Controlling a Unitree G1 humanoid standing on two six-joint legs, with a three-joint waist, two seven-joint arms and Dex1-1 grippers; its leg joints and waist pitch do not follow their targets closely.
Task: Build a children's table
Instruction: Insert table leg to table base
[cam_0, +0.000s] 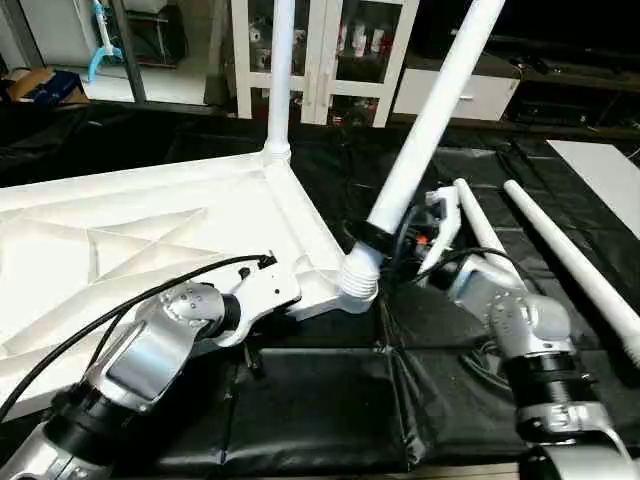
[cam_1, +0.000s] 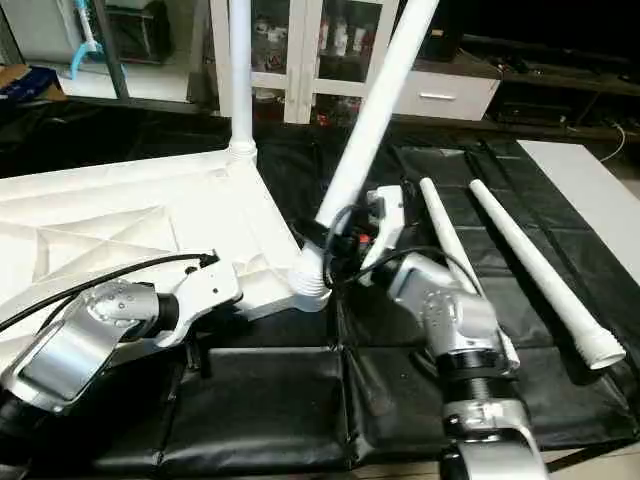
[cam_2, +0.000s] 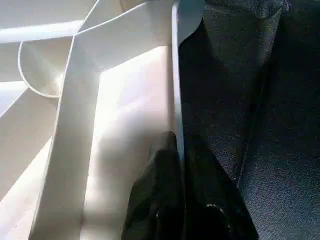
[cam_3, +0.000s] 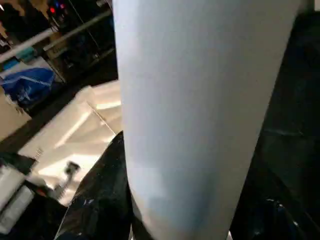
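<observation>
The white table top (cam_0: 150, 235) lies upside down on the black mat, ribs showing. One leg (cam_0: 279, 80) stands upright in its far corner socket. My right gripper (cam_0: 373, 236) is shut on a second leg (cam_0: 430, 115) just above that leg's threaded end. This leg leans to the right, with the threaded end sitting at the near right corner socket (cam_0: 356, 285). In the right wrist view the leg (cam_3: 195, 110) fills the space between my black fingers (cam_3: 100, 200). My left gripper (cam_2: 179, 150) is shut on the table top's thin front rim (cam_2: 175, 75), one finger each side.
Two more white legs (cam_0: 575, 265) (cam_0: 482, 228) lie side by side on the mat to the right of my right arm. A white board (cam_0: 605, 165) lies at the far right. White cabinets (cam_0: 320, 50) stand behind the work area.
</observation>
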